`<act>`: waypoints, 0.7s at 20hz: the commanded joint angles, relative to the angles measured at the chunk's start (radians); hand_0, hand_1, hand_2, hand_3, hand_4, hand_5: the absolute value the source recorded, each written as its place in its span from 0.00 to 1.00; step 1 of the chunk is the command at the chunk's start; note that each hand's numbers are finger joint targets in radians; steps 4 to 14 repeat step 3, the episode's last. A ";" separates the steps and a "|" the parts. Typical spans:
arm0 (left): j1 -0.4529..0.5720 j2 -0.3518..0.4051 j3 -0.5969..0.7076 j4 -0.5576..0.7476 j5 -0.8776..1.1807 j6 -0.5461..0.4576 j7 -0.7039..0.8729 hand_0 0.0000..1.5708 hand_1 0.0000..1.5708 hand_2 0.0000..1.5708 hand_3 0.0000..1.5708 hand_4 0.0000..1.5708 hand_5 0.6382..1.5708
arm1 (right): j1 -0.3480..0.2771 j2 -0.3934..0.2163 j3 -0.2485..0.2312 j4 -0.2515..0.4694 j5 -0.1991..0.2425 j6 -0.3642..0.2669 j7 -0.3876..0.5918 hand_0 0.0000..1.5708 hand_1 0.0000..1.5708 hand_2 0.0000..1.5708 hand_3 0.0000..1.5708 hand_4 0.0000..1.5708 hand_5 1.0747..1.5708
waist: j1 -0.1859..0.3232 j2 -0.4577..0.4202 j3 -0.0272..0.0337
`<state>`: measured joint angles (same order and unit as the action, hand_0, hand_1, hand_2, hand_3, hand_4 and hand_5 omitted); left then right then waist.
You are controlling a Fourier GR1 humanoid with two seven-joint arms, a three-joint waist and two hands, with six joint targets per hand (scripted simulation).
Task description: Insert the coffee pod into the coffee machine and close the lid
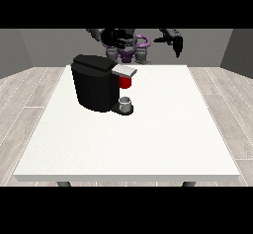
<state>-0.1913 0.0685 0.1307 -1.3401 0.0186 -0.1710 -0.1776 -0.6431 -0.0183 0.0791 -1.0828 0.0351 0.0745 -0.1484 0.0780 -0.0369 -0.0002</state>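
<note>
front view: the black machine (95, 82) sits on the white table (163, 129), toward the view's left and the robot's side. its silver lid (124, 70) juts out toward the view's right, roughly level, over a red part (125, 82) that may be the pod or its holder, can't tell which. lower down, a small grey cup (126, 102) stands on the machine's base plate, right under the red part; what's inside the cup can't be made out.

up at the robot: the hand at the view's left (117, 39) hangs above and behind the machine, fingers dark against the torso, and whether they're apart or curled can't be told. the lid lies below those fingers, apart from them. the hand at the view's right (175, 42) is raised off the table's far edge, fingers pointing downward and looking relaxed, clamped on nothing. the machine and cup are well off to the side of those fingers, toward the view's left and nearer the camera.
</note>
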 commanded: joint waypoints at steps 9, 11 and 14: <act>0.070 0.029 0.053 0.074 0.012 -0.001 -0.065 0.00 0.00 0.00 0.00 0.12 1.00 | 0.275 0.018 0.121 -0.114 -0.118 -0.030 -0.057 0.00 0.00 0.00 0.00 0.10 1.00 | -0.113 -0.085 -0.0001; 0.070 0.029 0.053 0.074 0.012 -0.001 -0.065 0.00 0.00 0.00 0.00 0.12 1.00 | 0.275 0.018 0.121 -0.114 -0.118 -0.030 -0.057 0.00 0.00 0.00 0.00 0.10 1.00 | -0.113 -0.085 -0.0001; 0.070 0.029 0.053 0.074 0.012 -0.001 -0.065 0.00 0.00 0.00 0.00 0.12 1.00 | 0.275 0.018 0.121 -0.114 -0.118 -0.030 -0.057 0.00 0.00 0.00 0.00 0.10 1.00 | -0.113 -0.085 -0.0001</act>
